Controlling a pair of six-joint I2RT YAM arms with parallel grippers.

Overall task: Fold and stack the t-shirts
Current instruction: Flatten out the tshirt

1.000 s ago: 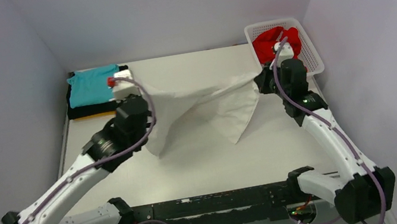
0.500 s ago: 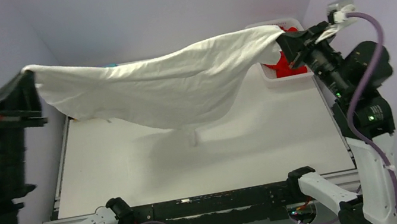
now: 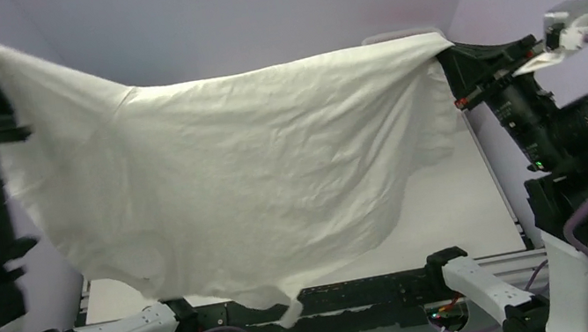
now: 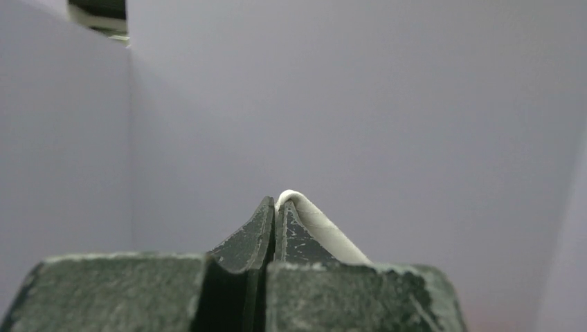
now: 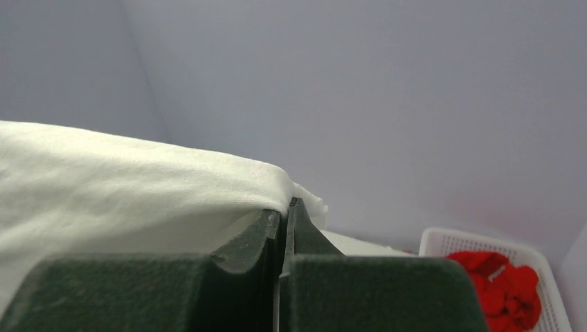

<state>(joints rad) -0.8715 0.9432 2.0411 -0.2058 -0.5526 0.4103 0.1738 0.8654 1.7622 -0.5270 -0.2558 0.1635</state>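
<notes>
Spreading step, no fold made yet. Gripping large white soft-fabric t-shirt [image 3: 231, 185] by opposite edges with left tool [image 4: 275, 207] and right tool [image 5: 287, 207], both clamped on cloth. Hanging stretched, high above desk [image 3: 487, 198]. Next, probably: lower, lay flat, keep tension even.
</notes>
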